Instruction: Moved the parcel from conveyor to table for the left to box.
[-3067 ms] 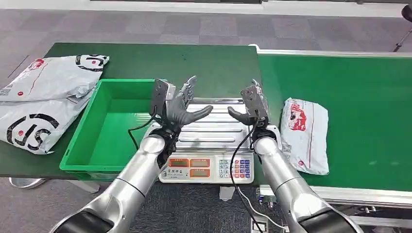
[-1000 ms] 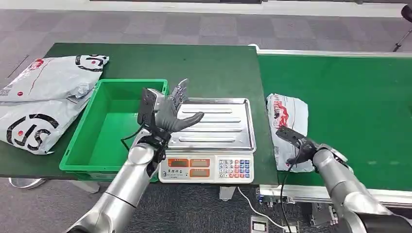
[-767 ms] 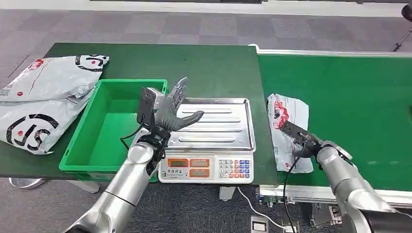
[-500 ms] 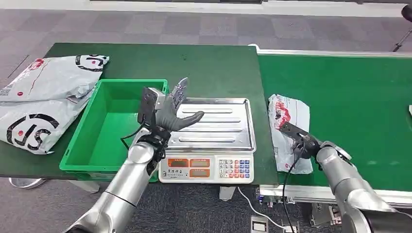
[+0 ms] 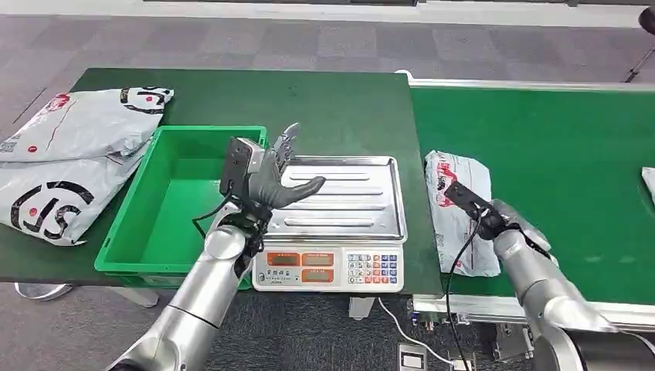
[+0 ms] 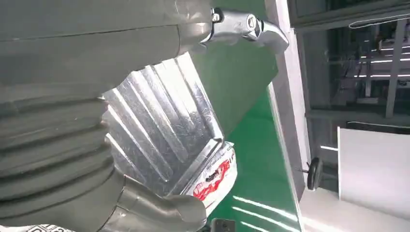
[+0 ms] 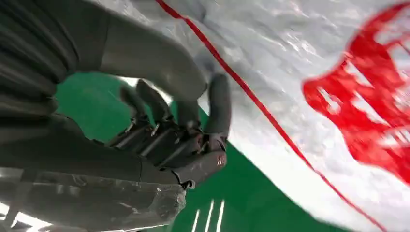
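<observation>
Parcel (image 5: 462, 212) lay on the green conveyor belt (image 5: 571, 162), at the right of the middle of the head view, close to the belt's left edge. It was a soft grey plastic mailer bag, wrinkled, with a red print and a thin red line on it. The right hand (image 5: 502, 220) was at the parcel's right edge, touching it. In the right wrist view the thick grey thumb pressed on the crinkled film of the parcel (image 7: 309, 87) while the dark fingers (image 7: 154, 111) curled beside its edge; I could not tell if the hand really gripped the bag or only rested on it.

The left hand (image 5: 274, 174) stood upright near the middle of the frame, over the left side of the scale's tray (image 5: 351, 201), with fingers spread apart and holding nothing. This tray was flat shiny steel with raised ribs. Below it, the scale (image 5: 332, 267) had a white front with orange displays and small keys.

At the left, a rectangular bin (image 5: 174, 197) of green plastic sat on the dark green table (image 5: 324, 108). Two more grey bags (image 5: 69, 158) with black print lay at the upper left of the frame.
</observation>
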`<move>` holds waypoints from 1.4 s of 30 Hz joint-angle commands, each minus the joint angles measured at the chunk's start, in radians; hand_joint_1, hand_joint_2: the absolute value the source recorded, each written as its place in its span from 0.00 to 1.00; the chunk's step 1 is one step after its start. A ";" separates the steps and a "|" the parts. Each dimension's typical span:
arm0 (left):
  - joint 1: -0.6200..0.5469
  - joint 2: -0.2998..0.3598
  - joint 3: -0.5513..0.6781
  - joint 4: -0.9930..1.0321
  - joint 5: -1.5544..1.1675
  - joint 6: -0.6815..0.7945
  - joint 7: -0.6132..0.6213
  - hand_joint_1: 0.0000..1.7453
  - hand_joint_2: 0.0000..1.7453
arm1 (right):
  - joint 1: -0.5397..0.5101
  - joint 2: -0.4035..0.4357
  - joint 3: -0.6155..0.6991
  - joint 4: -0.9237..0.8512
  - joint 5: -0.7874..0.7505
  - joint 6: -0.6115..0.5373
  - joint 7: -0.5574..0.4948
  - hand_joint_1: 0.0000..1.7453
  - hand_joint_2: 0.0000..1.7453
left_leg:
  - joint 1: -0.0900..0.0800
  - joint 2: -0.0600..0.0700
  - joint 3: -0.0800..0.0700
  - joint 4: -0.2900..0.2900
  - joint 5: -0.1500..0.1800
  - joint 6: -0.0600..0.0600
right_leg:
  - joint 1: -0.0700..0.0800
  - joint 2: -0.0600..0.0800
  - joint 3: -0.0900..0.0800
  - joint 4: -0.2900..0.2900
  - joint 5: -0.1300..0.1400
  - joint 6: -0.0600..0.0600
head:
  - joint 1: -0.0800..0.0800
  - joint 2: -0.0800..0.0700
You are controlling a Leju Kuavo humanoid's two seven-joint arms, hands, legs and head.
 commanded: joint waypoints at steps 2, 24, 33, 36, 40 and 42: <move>0.011 0.008 0.060 -0.023 -0.006 -0.005 0.008 0.00 1.00 | -0.010 0.044 0.035 -0.041 0.019 -0.159 0.022 0.00 1.00 | 0.000 0.004 0.002 -0.001 -0.001 -0.001 | 0.001 0.003 0.001 -0.001 0.001 -0.002 | 0.000 0.000; 0.052 0.006 0.065 -0.097 -0.009 0.010 0.017 0.00 1.00 | 0.239 0.108 0.024 -0.273 0.041 -0.412 0.049 0.00 1.00 | 0.000 0.003 0.004 -0.002 -0.001 -0.001 | 0.001 0.001 0.003 -0.002 0.000 -0.002 | 0.000 0.000; 0.089 0.020 0.076 -0.116 0.010 0.021 0.006 0.00 1.00 | 0.327 0.141 -0.026 -0.270 0.199 -0.651 0.078 0.00 1.00 | 0.000 0.001 0.005 -0.003 -0.001 -0.001 | 0.001 0.000 0.004 -0.002 -0.001 -0.002 | 0.000 0.000; 0.090 0.028 0.076 -0.119 0.019 0.020 0.000 0.00 1.00 | 0.315 0.157 -0.036 -0.234 0.255 -0.599 0.124 0.00 1.00 | 0.001 0.002 0.003 -0.001 -0.001 -0.001 | 0.001 0.001 0.002 -0.001 -0.001 -0.002 | 0.000 0.000; 0.069 0.019 0.072 -0.090 0.024 0.003 -0.001 0.00 1.00 | 0.243 0.161 -0.099 -0.149 0.200 -0.284 0.168 0.00 1.00 | 0.001 0.005 0.007 -0.004 -0.001 -0.002 | 0.002 0.003 0.006 -0.004 0.000 -0.003 | 0.000 0.000; 0.059 0.017 0.070 -0.076 0.023 0.000 -0.002 0.00 1.00 | 0.217 0.140 -0.113 -0.108 0.174 -0.225 0.152 0.00 1.00 | 0.000 0.004 0.003 -0.002 -0.001 -0.001 | 0.001 0.002 0.002 -0.002 0.000 -0.002 | 0.000 0.000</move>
